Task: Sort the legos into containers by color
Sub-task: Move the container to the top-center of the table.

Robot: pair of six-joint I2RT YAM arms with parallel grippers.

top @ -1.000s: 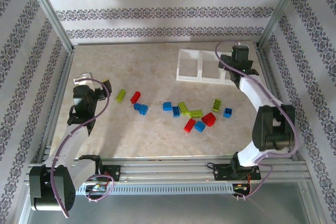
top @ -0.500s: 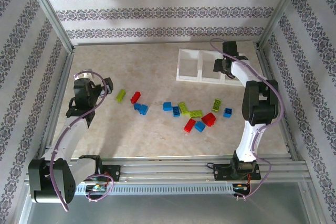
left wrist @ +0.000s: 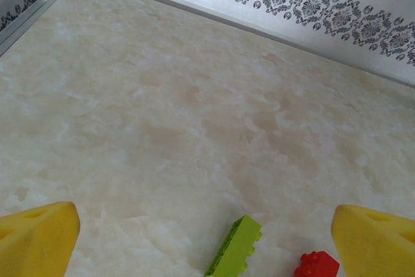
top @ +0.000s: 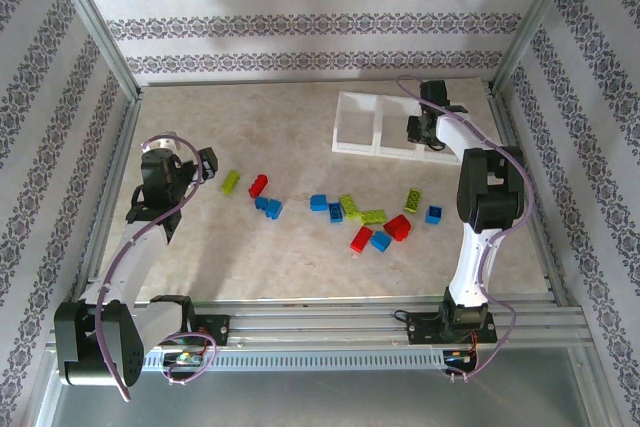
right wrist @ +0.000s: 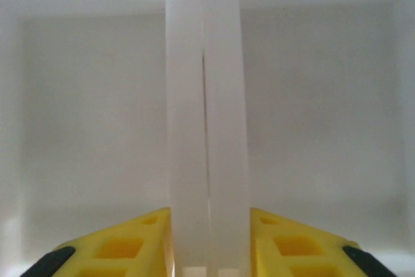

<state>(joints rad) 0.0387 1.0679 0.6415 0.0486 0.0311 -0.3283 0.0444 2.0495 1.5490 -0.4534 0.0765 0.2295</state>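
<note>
right hand [right wrist: 207,251] is clamping tray [right wrist: 207,95] divider wall, seemingly doubled | left hand [left wrist: 206,235] is hovering wide-spread, well left of tray

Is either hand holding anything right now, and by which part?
The right hand is shut on the white tray, pinching the upright divider wall between two compartments. The left hand is open, holding nothing.

The left arm slants forward from its base along the left side, left gripper [top: 204,161] high with jaws spread wide, while the right arm rises steeply and folds forward, right gripper [right wrist: 207,225] with jaws clamped on a tray [top: 356,148] wall.
</note>
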